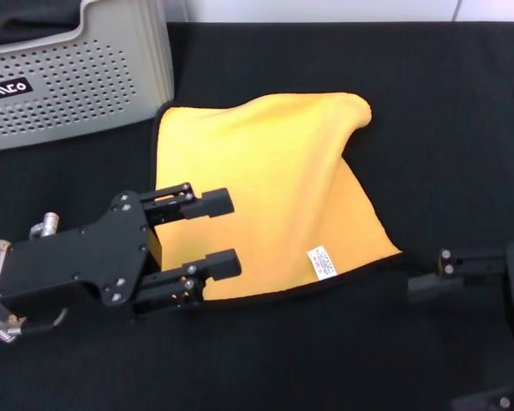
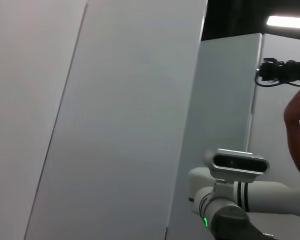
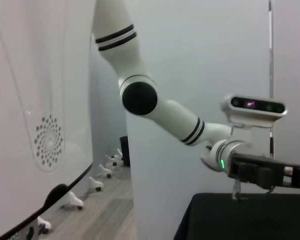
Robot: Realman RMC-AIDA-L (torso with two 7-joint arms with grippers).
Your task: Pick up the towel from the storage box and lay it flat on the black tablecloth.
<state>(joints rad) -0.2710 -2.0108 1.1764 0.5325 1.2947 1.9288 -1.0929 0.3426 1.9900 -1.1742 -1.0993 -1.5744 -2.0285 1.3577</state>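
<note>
You have the towel [image 1: 265, 188] out of the box and lying yellow side up on the black tablecloth [image 1: 445, 128], roughly in the middle of the table. It is mostly spread, but the far right corner is bunched into a raised fold, and creases run from there down toward the near edge. A thin black edging shows along the near side, and the small white tag [image 1: 321, 263] lies on the yellow face close to the near right corner. The far left corner sits just beside the storage box [image 1: 77, 77], which stands at the far left of the table, light grey with perforated walls and a black label with white letters on its front. Your left gripper [image 1: 212, 233] reaches in from the left, well above the near left part of the towel, with both black fingers [image 1: 207, 203] over the cloth; the jaws stand wide apart with nothing between them but the yellow surface below. The fingertips do not touch the cloth. Your right gripper [image 1: 437, 272] is at the near right, over bare tablecloth just beyond the towel's near right corner and apart from it; only part of it shows, but its jaws stand wide open. The wrist views show walls and the opposite arm.
</note>
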